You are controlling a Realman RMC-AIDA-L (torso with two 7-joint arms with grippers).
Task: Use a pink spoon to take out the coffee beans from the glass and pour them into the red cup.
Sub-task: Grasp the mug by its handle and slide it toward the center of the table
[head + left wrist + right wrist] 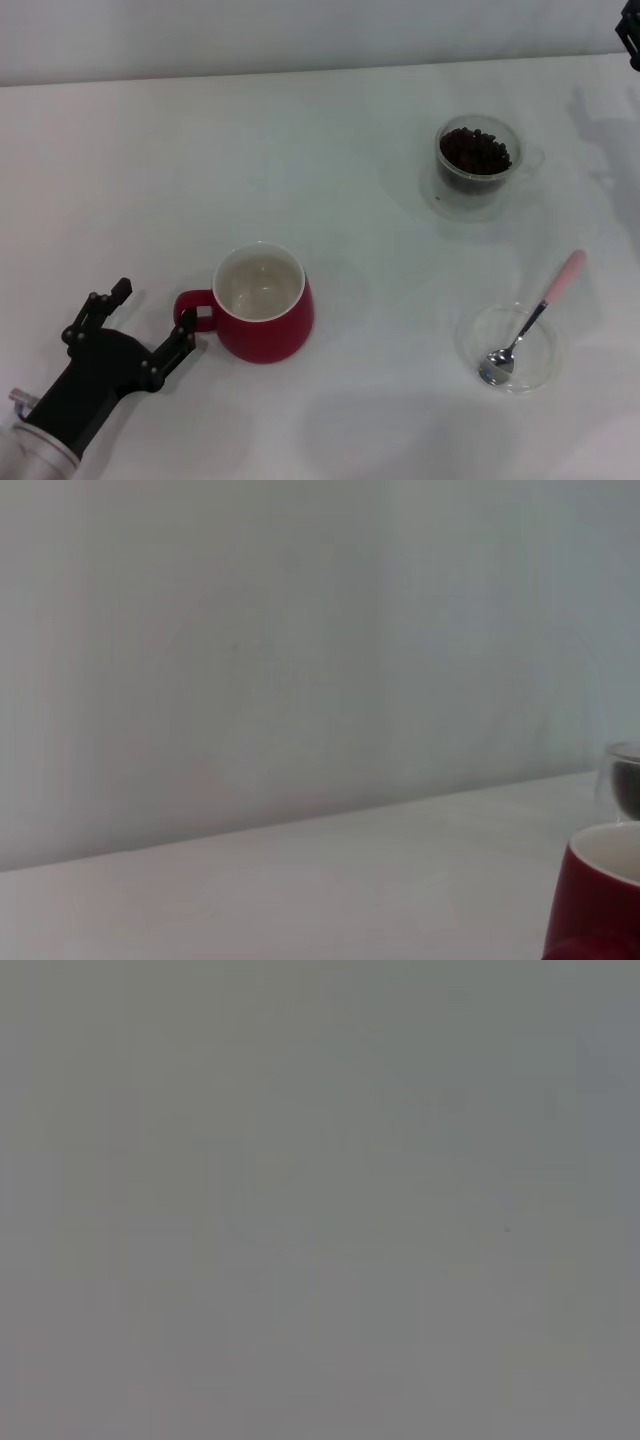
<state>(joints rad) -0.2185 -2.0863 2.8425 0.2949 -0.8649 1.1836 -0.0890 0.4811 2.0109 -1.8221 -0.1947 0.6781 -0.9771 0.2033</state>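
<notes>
Left end effector (150, 325) hovers just above the white worktop (330, 120), fingers spread apart, one touching the glossy red cup's (263, 315) loop handle. Right end effector (630, 38) is barely in view at the far edge; its finger state cannot be told. The pink-handled metal spoon (530, 320) lies in a shallow clear dish (545, 368); dark coffee beans (475, 152) sit in the clear glass (478, 165). Risk: the left finger probably nudges the cup.

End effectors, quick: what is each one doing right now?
Left end effector: open, one finger at the red cup handle, holding nothing.
Right end effector: only an edge visible, state cannot be told.
</notes>
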